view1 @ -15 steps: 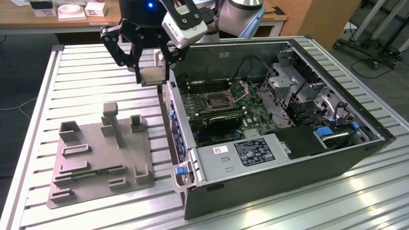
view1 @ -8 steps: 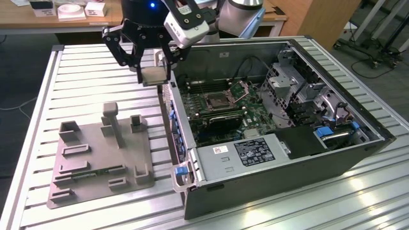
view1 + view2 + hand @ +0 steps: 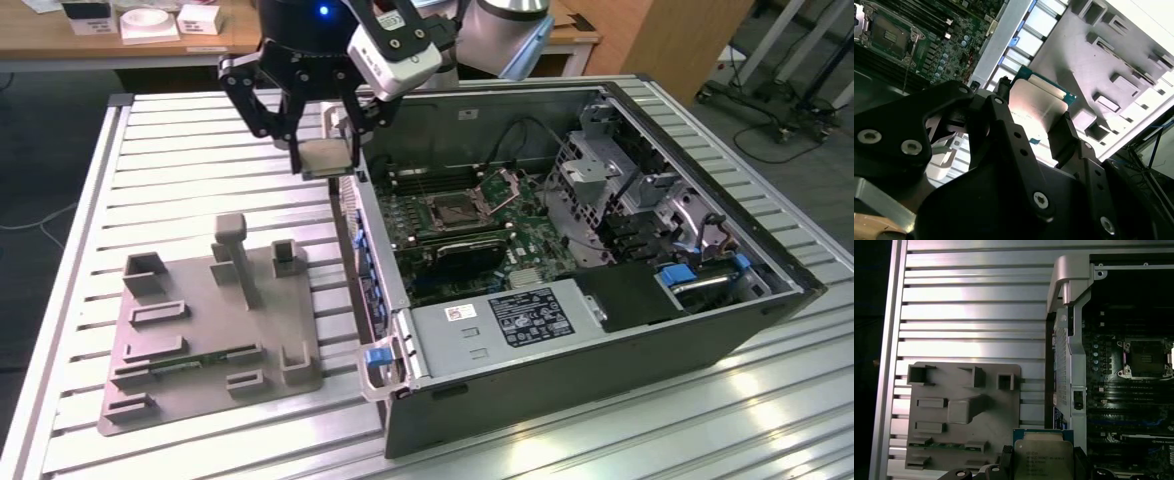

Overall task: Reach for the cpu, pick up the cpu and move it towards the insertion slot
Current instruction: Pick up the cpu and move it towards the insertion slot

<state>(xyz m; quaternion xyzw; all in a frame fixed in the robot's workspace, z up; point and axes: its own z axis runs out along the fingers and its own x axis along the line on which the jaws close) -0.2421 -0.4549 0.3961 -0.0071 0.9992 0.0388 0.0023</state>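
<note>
Exterior view, status entry: we log the gripper [image 3: 324,135] clamped on the cpu [image 3: 326,156], lifted clear of the grey tray [image 3: 200,325] on the tabletop [image 3: 174,170], above the computer case [image 3: 747,240] wall. Reach and pick-up: done, we judge. Outstanding: travel to the insertion slot [image 3: 457,208], well apart inside the case.

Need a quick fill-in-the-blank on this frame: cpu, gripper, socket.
1. The gripper is shut on the small flat square silver ____.
2. The cpu is held ____ the grey ribbed table, not resting on it.
3. The square metal-framed insertion slot sits on the ____ motherboard.
4. The slot's hinged retention plate stands ____.

Missing words: cpu; above; green; open
</note>
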